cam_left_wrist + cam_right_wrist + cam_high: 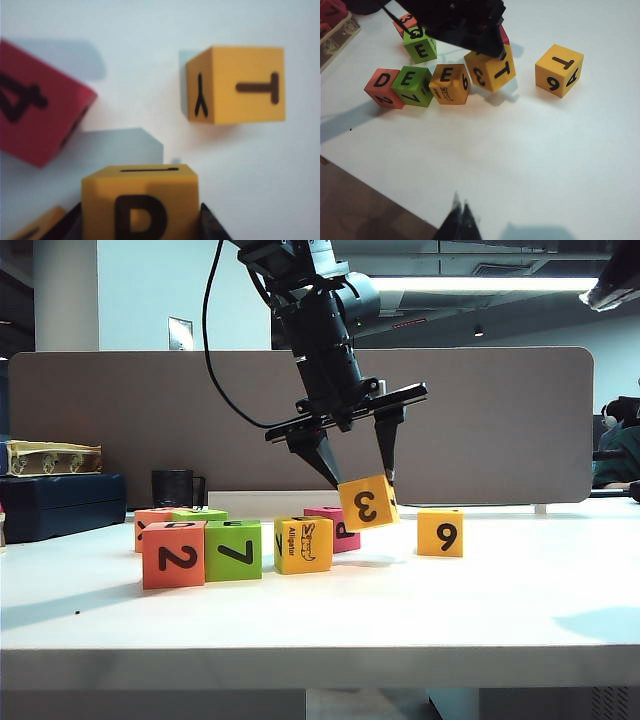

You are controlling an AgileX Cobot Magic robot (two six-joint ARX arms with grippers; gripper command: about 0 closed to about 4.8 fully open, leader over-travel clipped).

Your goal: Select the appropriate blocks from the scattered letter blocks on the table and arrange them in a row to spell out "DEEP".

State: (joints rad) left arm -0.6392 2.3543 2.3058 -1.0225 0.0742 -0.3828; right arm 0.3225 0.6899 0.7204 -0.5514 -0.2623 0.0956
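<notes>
Last letter in hand: left claw (358, 480) gripping 3 cube (367, 503) tilted just above surface (500, 610), right of D-E-E row's alligator cube (303, 544); next, level, P up, set beside; right claw (460, 212) closed, parked near front edge.

The salmon cube (384, 88) is showing D and 2, the green cube (413, 86) E and 7, the held yellow cube (367, 503) 3.

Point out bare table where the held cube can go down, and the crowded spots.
Free: the table right of the alligator cube, before the 9 cube; also the wide front strip. Crowded: behind the row. Left claw holds the 3 cube; right claw hangs near the front edge.
</notes>
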